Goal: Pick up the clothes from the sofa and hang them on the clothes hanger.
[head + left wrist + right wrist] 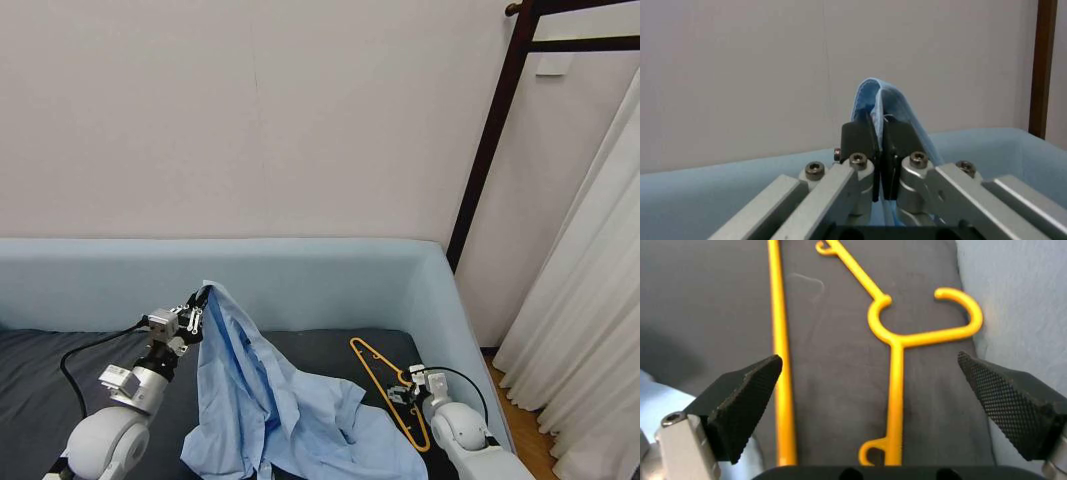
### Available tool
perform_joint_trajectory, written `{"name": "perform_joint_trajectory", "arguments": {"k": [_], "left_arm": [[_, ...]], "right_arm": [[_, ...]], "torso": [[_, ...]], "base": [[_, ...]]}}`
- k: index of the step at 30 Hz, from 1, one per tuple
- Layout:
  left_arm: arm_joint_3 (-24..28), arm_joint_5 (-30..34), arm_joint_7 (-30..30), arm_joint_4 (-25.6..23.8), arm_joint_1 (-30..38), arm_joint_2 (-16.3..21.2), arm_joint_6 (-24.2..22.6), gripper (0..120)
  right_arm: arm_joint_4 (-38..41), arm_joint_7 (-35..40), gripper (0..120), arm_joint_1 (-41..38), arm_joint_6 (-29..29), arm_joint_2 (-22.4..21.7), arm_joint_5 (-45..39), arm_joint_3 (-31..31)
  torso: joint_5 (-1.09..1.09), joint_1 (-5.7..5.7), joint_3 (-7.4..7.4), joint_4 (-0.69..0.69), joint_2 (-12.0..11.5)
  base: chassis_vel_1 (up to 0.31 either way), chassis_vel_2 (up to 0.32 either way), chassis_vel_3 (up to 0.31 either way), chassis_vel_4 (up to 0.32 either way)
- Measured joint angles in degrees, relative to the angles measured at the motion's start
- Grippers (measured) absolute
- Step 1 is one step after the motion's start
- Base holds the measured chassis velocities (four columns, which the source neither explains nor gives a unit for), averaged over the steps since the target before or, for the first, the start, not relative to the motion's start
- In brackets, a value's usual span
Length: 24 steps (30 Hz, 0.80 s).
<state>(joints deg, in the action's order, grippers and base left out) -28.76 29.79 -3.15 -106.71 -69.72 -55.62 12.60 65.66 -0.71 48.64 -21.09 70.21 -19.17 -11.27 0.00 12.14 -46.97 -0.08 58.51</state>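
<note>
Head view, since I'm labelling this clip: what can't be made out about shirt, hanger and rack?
Shirt: bottom cut off by head view's lower edge.
Hanger: partly hidden behind right gripper in head view.
Rack: cut off by head view's top and right edges, foot hidden behind the sofa.

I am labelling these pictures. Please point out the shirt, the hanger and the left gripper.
shirt point(270, 400), head view, middle of the blue cloth.
hanger point(895, 390), right wrist view, one shoulder arm beside the hook.
left gripper point(880, 141), left wrist view, between its fingertips, shut on the shirt.
</note>
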Motion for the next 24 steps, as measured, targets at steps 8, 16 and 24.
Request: {"name": "perform_joint_trajectory", "arguments": {"k": [8, 16, 24], "left_arm": [[0.9, 0.0, 0.2, 0.9, 1.1, 0.0, -0.4, 0], [1.1, 0.0, 0.3, 1.5, 1.2, 1.2, -0.4, 0], [1.5, 0.0, 0.3, 1.7, 1.6, 1.2, -0.4, 0]], "right_arm": [[-8.9, -2.0, 100, -3.4, 1.8, 2.1, 1.6, -0.6], [-14.3, -2.0, 79, -6.0, 1.3, 3.1, 0.4, -1.3], [-15.8, -2.9, 47, -6.5, 0.7, 3.0, 0.1, -2.0]], "torso": [[-0.01, 0.0, 0.0, 0.01, 0.0], [0.0, -0.01, 0.01, 0.05, 0.0], [-0.01, -0.01, 0.01, 0.03, 0.0]], "base": [[0.0, 0.0, 0.0, 0.0], [0.0, 0.0, 0.0, 0.0], [0.0, 0.0, 0.0, 0.0]]}}
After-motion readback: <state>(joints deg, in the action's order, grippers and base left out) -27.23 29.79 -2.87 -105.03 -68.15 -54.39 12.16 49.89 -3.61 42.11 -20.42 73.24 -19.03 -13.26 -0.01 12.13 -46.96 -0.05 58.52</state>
